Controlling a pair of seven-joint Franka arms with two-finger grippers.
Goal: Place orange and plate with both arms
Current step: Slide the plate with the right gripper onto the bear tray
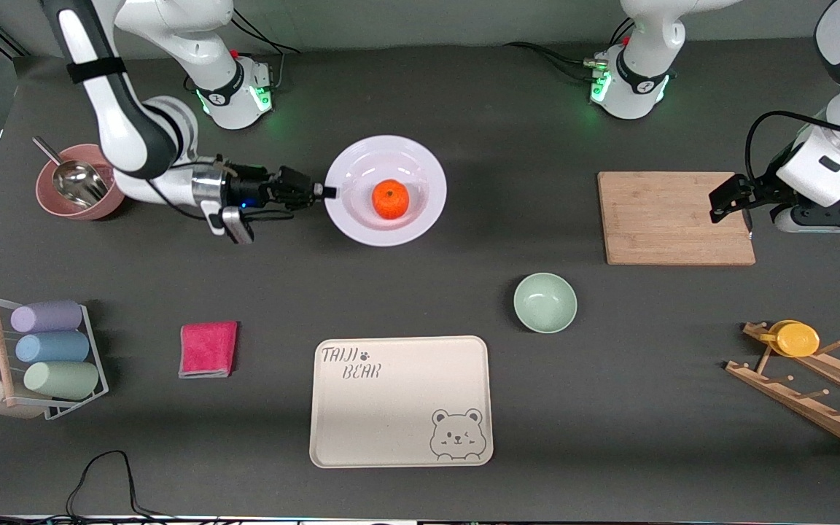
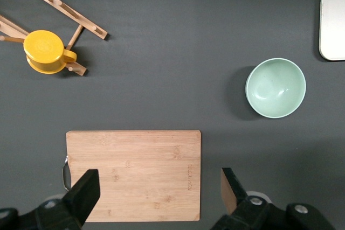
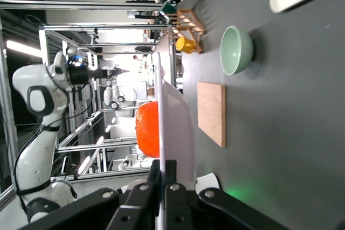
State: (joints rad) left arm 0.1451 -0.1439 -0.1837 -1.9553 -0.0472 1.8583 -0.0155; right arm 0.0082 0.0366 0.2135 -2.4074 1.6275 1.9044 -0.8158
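Observation:
The orange (image 1: pixel 390 199) lies in the well of the white plate (image 1: pixel 420 164), which is at the middle of the table toward the arms' bases. My right gripper (image 1: pixel 327 192) is shut on the plate's rim at the side toward the right arm's end. In the right wrist view both fingers (image 3: pixel 168 168) pinch the rim of the plate (image 3: pixel 175 111), with the orange (image 3: pixel 148 130) showing above it. The plate is lifted off the table. My left gripper (image 1: pixel 728 200) hangs open and empty over the wooden cutting board's end (image 2: pixel 135 171), where the left arm waits.
The cutting board (image 1: pixel 675 217) lies toward the left arm's end. A mint bowl (image 1: pixel 545 302) and a cream bear tray (image 1: pixel 400 399) sit nearer the camera. A pink bowl with a scoop (image 1: pixel 74 182), a pink cloth (image 1: pixel 208 349), a cup rack (image 1: pixel 48 357) and a yellow cup (image 1: pixel 795 338) stand around.

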